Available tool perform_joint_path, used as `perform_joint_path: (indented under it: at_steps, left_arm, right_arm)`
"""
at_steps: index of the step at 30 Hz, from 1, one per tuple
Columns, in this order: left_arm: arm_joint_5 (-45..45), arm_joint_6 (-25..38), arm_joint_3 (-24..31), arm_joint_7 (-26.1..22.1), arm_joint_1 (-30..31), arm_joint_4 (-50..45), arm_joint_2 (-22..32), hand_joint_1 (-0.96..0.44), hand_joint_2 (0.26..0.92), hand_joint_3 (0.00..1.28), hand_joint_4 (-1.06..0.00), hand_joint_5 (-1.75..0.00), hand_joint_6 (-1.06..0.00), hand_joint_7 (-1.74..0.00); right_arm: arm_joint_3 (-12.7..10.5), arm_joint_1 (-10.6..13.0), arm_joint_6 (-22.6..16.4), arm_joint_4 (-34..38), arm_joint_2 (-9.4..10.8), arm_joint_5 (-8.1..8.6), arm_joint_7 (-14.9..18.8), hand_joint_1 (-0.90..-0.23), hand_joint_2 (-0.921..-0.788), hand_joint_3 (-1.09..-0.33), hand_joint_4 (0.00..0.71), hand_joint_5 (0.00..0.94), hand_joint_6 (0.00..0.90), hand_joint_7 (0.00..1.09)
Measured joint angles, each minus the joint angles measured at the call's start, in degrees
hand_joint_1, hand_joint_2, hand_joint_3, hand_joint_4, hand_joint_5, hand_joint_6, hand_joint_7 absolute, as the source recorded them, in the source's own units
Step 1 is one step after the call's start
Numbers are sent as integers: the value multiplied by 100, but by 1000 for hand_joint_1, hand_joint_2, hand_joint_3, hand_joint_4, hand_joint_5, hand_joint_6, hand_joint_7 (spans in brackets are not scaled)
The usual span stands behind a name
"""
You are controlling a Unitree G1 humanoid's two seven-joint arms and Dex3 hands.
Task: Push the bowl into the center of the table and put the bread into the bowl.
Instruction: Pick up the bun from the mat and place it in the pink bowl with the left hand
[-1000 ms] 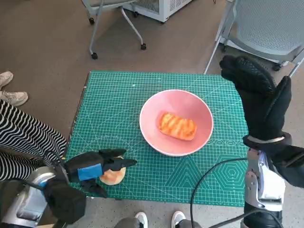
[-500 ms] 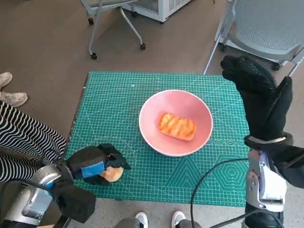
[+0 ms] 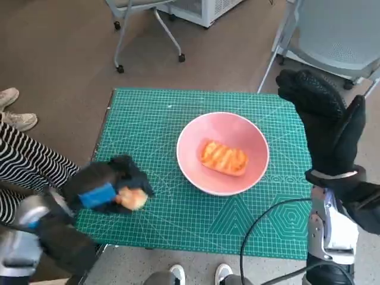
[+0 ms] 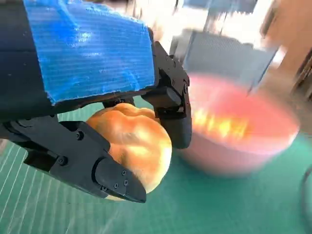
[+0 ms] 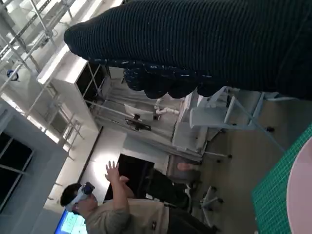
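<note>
A pink bowl (image 3: 223,152) stands near the middle of the green cutting mat (image 3: 148,130), with one flat orange piece of bread (image 3: 222,157) inside it. My left hand (image 3: 104,185) grips a round golden bread roll (image 3: 131,199) above the mat's front left part, left of the bowl. The left wrist view shows the roll (image 4: 132,146) pinched between the black fingers (image 4: 173,105), with the blurred bowl (image 4: 241,134) beyond. My right hand (image 3: 323,119) is raised at the table's right edge, fingers spread, holding nothing.
A person's striped trouser leg (image 3: 27,163) and shoes (image 3: 15,113) lie left of the table. Chairs (image 3: 338,29) stand behind it. A black cable (image 3: 264,225) crosses the mat's front right corner. The right wrist view shows a person (image 5: 122,209) with a raised hand.
My left hand closed on the roll and lifted it off the mat's front edge, moving it slightly back. The right hand stayed still. The picture shifted a little.
</note>
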Motion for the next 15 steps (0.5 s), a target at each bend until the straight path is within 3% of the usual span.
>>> perform_joint_path:
  at_steps: [8, 15]
  left_arm:
    - [-527, 300, 201, 106, -958, -330, -273, 1, 920, 92, -664, -1162, -595, -1234]
    - [-480, 200, -63, 350, -2118, -66, -834, 1, 920, 79, -688, -1153, -601, -1211]
  right_arm:
    - [-11, -47, -3, 58, -1, 1, 0, -684, -921, -623, 184, 0, 91, 522]
    - [-5, -74, -55, 115, 2, -2, 0, -678, -921, -623, 184, 0, 90, 523]
